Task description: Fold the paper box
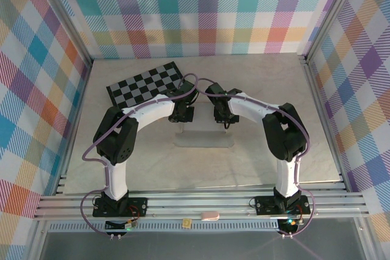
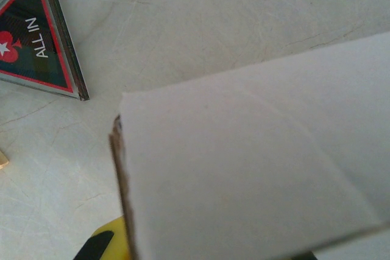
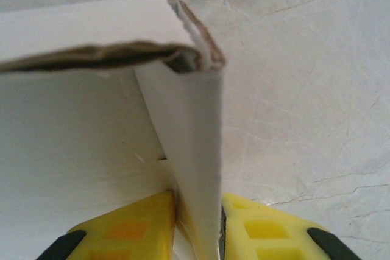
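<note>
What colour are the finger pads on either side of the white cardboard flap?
Bright yellow pads, clearest in right wrist view.

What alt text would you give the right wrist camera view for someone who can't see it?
An upright white wall of the paper box stands between the two yellow fingers of the right gripper, close on either side. A flap folds over its top to the picture's left, brown raw edge showing, above a pale marbled table.
</note>
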